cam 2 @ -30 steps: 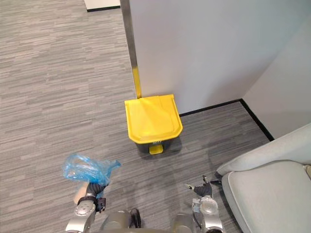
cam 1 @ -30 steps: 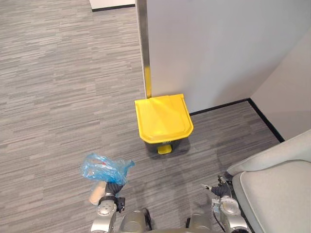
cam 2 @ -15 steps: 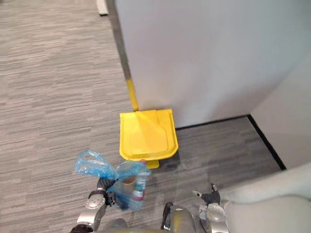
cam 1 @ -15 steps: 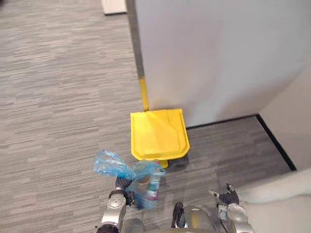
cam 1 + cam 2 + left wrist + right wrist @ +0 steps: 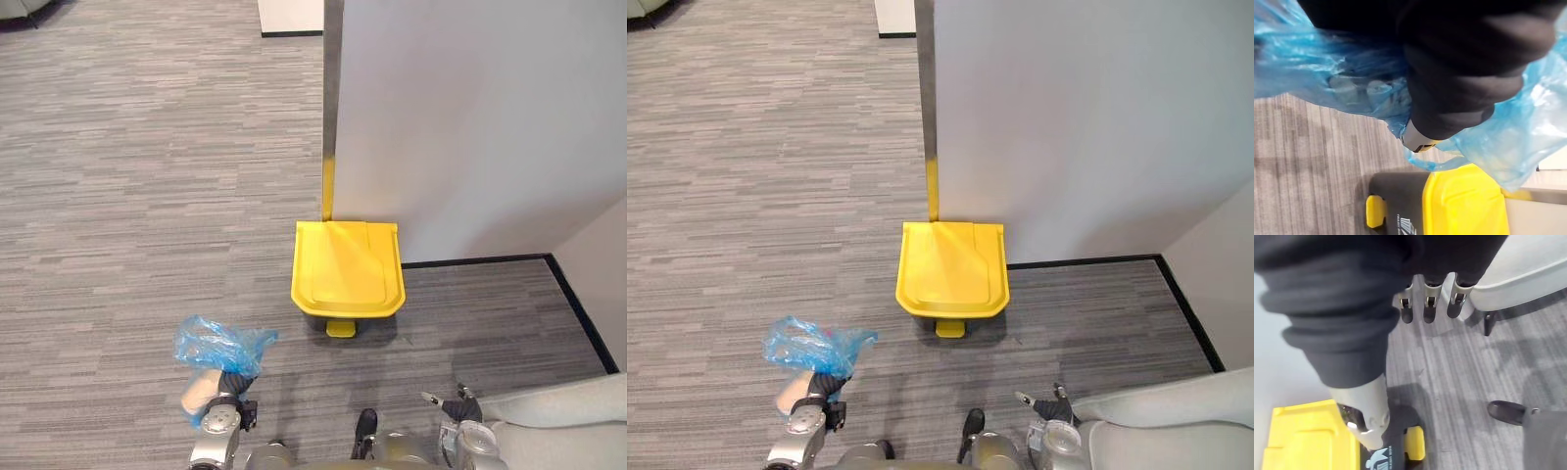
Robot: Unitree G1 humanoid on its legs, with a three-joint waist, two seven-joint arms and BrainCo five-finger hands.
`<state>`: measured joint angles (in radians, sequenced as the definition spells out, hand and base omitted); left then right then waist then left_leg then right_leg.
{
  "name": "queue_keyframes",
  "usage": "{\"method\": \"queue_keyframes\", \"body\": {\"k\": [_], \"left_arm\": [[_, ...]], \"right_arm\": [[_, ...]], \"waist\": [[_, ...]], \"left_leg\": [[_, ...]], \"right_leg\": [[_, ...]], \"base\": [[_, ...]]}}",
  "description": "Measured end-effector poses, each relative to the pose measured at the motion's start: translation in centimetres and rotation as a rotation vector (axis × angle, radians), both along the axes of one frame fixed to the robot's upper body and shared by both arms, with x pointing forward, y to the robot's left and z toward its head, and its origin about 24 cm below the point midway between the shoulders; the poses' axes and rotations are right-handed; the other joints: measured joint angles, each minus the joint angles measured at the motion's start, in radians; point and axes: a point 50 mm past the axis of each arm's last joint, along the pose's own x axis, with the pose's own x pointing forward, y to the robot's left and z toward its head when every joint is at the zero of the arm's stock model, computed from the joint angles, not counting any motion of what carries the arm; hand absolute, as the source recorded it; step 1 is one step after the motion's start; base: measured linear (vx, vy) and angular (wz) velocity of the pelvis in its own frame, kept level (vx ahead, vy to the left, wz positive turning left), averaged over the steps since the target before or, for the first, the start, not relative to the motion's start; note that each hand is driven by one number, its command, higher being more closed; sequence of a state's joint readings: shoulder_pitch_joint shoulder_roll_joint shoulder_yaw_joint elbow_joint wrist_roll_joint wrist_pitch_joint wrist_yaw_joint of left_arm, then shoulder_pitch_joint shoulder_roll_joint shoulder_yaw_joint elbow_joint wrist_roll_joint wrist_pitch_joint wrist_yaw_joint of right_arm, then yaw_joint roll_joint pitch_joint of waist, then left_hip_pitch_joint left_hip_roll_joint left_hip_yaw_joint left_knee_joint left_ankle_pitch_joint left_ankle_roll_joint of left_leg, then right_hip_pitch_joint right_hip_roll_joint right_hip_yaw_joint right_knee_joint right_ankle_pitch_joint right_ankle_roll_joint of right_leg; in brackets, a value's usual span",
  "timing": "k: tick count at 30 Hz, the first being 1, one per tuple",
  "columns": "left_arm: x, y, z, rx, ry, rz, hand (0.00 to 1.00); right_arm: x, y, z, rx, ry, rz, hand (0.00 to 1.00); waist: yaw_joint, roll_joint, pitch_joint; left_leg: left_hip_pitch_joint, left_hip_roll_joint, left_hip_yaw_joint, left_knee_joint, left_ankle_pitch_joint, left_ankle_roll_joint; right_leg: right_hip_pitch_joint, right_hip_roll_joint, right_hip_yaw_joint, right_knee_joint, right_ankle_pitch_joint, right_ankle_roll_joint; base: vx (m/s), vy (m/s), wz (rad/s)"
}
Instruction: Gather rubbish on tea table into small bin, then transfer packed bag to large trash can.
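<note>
A blue plastic bag (image 5: 220,345) with rubbish inside is bunched over my left hand (image 5: 233,385), which is shut on it low at the left, above the carpet. In the left wrist view the bag (image 5: 1498,142) wraps round the hand's dark cover (image 5: 1459,73). The large trash can (image 5: 348,266) has a yellow lid, shut, and a yellow pedal (image 5: 340,329). It stands against the wall, ahead and to the right of the bag. My right hand (image 5: 453,402) hangs low at the right, its fingers (image 5: 1427,303) relaxed and holding nothing.
A white wall (image 5: 470,117) rises behind the can, ending in a metal corner post (image 5: 331,108) with a yellow strip at its foot. A grey upholstered seat (image 5: 563,426) fills the lower right corner beside my right hand. Grey carpet (image 5: 127,196) spreads to the left.
The whole view has shifted, so the camera moved. Half a second ago the bag hung right of my left hand with its contents showing; now it is bunched above the hand again.
</note>
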<state>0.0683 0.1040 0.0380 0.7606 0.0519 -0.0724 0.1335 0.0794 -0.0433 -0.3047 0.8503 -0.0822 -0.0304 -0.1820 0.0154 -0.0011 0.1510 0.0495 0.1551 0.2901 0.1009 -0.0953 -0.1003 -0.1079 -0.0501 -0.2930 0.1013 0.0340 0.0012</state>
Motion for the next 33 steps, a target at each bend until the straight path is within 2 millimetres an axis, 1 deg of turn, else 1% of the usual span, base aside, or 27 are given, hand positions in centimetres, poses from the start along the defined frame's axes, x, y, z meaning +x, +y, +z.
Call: {"method": "queue_keyframes", "body": {"k": [1,2,4,6,7,10,12,14,15,16,18,20,23,25,26,28,29,30,31,32,33], "left_arm": [[-0.2,0.0,-0.1,0.000,0.009,0.001,1.00],[-0.3,0.0,-0.2,-0.001,0.013,0.001,1.00],[-0.5,0.0,-0.5,-0.001,0.030,0.002,1.00],[-0.7,-0.1,-0.6,-0.003,0.040,-0.004,1.00],[-0.7,-0.3,-0.7,-0.007,0.042,-0.012,1.00],[-0.6,-0.8,-0.7,-0.012,0.042,-0.033,1.00],[-0.6,-0.8,-0.7,-0.013,0.040,-0.033,1.00],[-0.6,-0.8,-0.8,-0.013,0.050,-0.034,1.00],[-0.6,-0.8,-0.8,-0.013,0.051,-0.034,1.00],[-0.6,-0.8,-0.9,-0.013,0.057,-0.035,1.00],[-0.5,-0.8,-0.9,-0.012,0.056,-0.035,1.00],[-0.3,-0.6,-0.8,-0.006,0.050,-0.037,1.00],[-0.2,-0.1,-0.7,0.011,0.049,-0.037,1.00],[-0.4,0.4,-0.7,0.024,0.054,-0.034,1.00],[-0.6,0.6,-0.7,0.028,0.058,-0.029,1.00],[-0.8,0.9,-0.7,0.035,0.062,-0.024,1.00],[-1.0,1.1,-0.8,0.038,0.068,-0.023,1.00],[-1.4,1.0,-1.0,0.033,0.080,-0.020,1.00],[-1.7,0.8,-1.1,0.029,0.086,-0.019,1.00],[-1.7,0.9,-1.0,0.029,0.083,-0.017,1.00],[-1.6,0.8,-1.0,0.028,0.078,-0.017,1.00]], "right_arm": [[-0.3,-0.1,-0.1,-0.002,0.009,0.001,0.00],[-0.5,-0.1,-0.1,-0.002,0.016,0.001,0.00],[-0.7,-0.1,-0.2,-0.002,0.022,0.003,0.00],[-0.7,0.0,-0.2,0.001,0.023,0.008,0.00],[-0.9,0.0,-0.3,0.002,0.031,0.008,0.00],[-1.3,0.1,-0.6,0.010,0.052,0.007,0.00],[-1.2,0.1,-0.6,0.010,0.051,0.007,0.00],[-1.3,0.1,-0.6,0.011,0.054,0.007,0.00],[-1.3,0.1,-0.6,0.011,0.053,0.007,0.00],[-1.3,0.1,-0.7,0.011,0.055,0.006,0.00],[-1.3,0.1,-0.7,0.011,0.056,0.005,0.00],[-1.1,0.1,-0.8,0.016,0.063,0.009,0.00],[-0.1,0.2,-0.6,0.016,0.043,0.018,0.00],[0.2,0.2,-0.5,0.014,0.033,0.021,0.00],[0.2,0.1,-0.5,0.013,0.034,0.021,0.00],[0.2,0.2,-0.5,0.013,0.033,0.021,0.00],[0.2,0.2,-0.5,0.015,0.033,0.020,0.00],[-0.1,0.2,-0.5,0.013,0.034,0.017,0.00],[-0.3,0.2,-0.4,0.014,0.032,0.013,0.00],[-0.7,0.4,-0.5,0.020,0.035,0.007,0.00],[-1.1,0.8,-0.7,0.035,0.048,0.000,0.00]], "waist": [[-0.001,0.000,0.000],[-0.001,-0.001,0.000],[-0.002,-0.009,-0.006],[-0.002,-0.016,-0.007],[-0.002,-0.021,-0.008],[-0.004,-0.024,-0.009],[-0.004,-0.021,-0.010],[-0.004,-0.018,-0.013],[-0.006,-0.018,-0.013],[-0.003,-0.019,-0.015],[-0.005,-0.018,-0.015],[-0.006,-0.018,-0.017],[-0.002,-0.020,-0.019],[-0.001,-0.021,-0.019],[-0.002,-0.021,-0.019],[0.000,-0.028,-0.019],[0.000,-0.045,-0.014],[0.000,-0.051,-0.010],[0.000,-0.050,-0.008],[-0.003,-0.054,-0.006],[-0.005,-0.051,0.004]], "left_leg": [[0.000,-0.004,0.004,0.000,-0.002,0.004],[0.000,-0.007,0.002,-0.002,-0.005,0.000],[-0.002,-0.020,-0.005,-0.023,-0.006,-0.002],[-0.008,-0.023,-0.018,-0.040,-0.006,-0.002],[-0.009,-0.033,-0.025,-0.049,-0.006,-0.002],[-0.010,-0.035,-0.046,-0.051,-0.006,-0.001],[-0.010,-0.035,-0.061,-0.050,-0.004,0.000],[-0.005,-0.038,-0.095,-0.049,0.013,0.008],[-0.004,-0.039,-0.098,-0.049,0.014,0.007],[-0.004,-0.042,-0.107,-0.051,0.015,0.006],[-0.003,-0.046,-0.113,-0.055,0.014,0.007],[0.002,-0.049,-0.127,-0.062,0.015,0.008],[0.007,-0.054,-0.126,-0.057,0.014,0.009],[0.009,-0.056,-0.124,-0.047,0.007,0.019],[0.012,-0.057,-0.123,-0.034,-0.003,0.033],[0.014,-0.063,-0.114,0.008,-0.048,0.039],[0.012,-0.075,-0.107,0.046,-0.081,0.042],[0.004,-0.072,-0.112,0.125,-0.146,0.049],[0.001,-0.072,-0.125,0.170,-0.186,0.052],[0.005,-0.070,-0.139,0.203,-0.209,0.061],[0.024,-0.060,-0.150,0.216,-0.214,0.065]], "right_leg": [[-0.003,0.000,0.018,-0.002,0.002,0.004],[-0.004,-0.001,0.026,-0.001,0.001,0.002],[-0.022,-0.005,0.053,0.001,0.000,0.002],[-0.032,-0.005,0.062,0.000,0.000,0.002],[-0.039,-0.005,0.070,0.001,0.000,0.002],[-0.038,-0.002,0.076,0.010,0.000,0.002],[-0.041,0.000,0.077,0.024,-0.013,0.006],[-0.041,0.002,0.077,0.051,-0.041,0.013],[-0.042,0.001,0.076,0.058,-0.046,0.015],[-0.050,0.000,0.075,0.084,-0.065,0.022],[-0.057,-0.002,0.074,0.104,-0.074,0.016],[-0.057,-0.003,0.093,0.123,-0.079,0.004],[-0.051,-0.003,0.130,0.123,-0.079,0.004],[-0.045,-0.005,0.135,0.124,-0.079,0.004],[-0.039,-0.006,0.140,0.128,-0.079,0.005],[-0.053,-0.021,0.165,0.194,-0.117,0.022],[-0.067,-0.043,0.178,0.256,-0.159,0.040],[-0.076,-0.066,0.185,0.335,-0.200,0.055],[-0.085,-0.078,0.188,0.398,-0.214,0.066],[-0.139,-0.092,0.196,0.545,-0.196,0.069],[-0.207,-0.088,0.198,0.637,-0.210,0.061]], "base": [[-0.11,0.011,-0.06],[-0.12,0.015,-0.04],[-0.10,0.021,-0.06],[-0.05,0.007,0.03],[-0.03,0.003,0.10],[0.02,-0.002,0.12],[0.06,0.003,0.04],[0.08,0.009,0.07],[0.13,0.014,0.16],[0.12,0.005,0.16],[0.13,0.000,0.16],[0.16,0.041,0.23],[0.11,0.063,0.05],[0.03,0.050,-0.02],[0.01,0.074,-0.04],[-0.01,0.083,-0.08],[-0.05,0.069,-0.07],[-0.06,0.066,0.00],[-0.08,0.072,0.12],[-0.04,0.050,0.23],[0.02,0.013,0.19]]}}
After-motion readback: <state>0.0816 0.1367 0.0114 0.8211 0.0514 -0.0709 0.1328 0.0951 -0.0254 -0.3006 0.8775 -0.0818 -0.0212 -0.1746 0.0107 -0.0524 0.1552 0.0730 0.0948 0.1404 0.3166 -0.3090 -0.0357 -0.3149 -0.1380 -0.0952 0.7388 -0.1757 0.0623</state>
